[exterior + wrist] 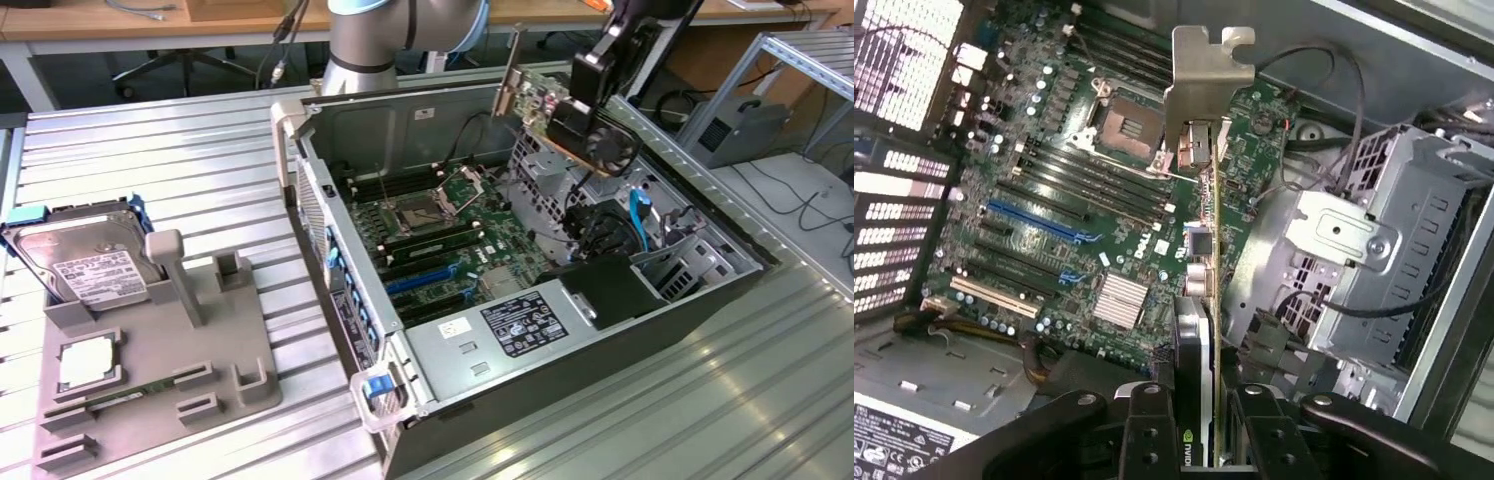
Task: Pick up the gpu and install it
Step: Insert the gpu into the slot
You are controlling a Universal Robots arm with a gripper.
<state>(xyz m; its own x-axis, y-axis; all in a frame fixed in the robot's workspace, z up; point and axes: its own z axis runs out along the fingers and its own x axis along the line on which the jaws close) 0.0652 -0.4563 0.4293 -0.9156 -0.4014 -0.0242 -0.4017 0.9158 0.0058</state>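
The gpu (pixel 554 108) hangs tilted in the air above the far side of the open computer case (pixel 350 300), its metal end bracket (pixel 509 68) pointing up and away. My gripper (pixel 595 92) is shut on the card near its fan end. In the wrist view the gpu (pixel 1199 255) appears edge-on over the motherboard (pixel 1054 190), with the bracket (pixel 1204 80) at its far end. There my gripper (pixel 1199 430) clamps it, one black finger (pixel 1149 425) on each side. The card is well clear of the board's slots (pixel 1034 220).
A metal drive cage (pixel 1354 250) with cables sits beside the card's path. At the exterior view's left, a grey fixture (pixel 240 350) holds a silver hard drive (pixel 87 265), a processor (pixel 87 362) and a slim memory stick (pixel 127 393). All rests on a ribbed metal table (pixel 174 170).
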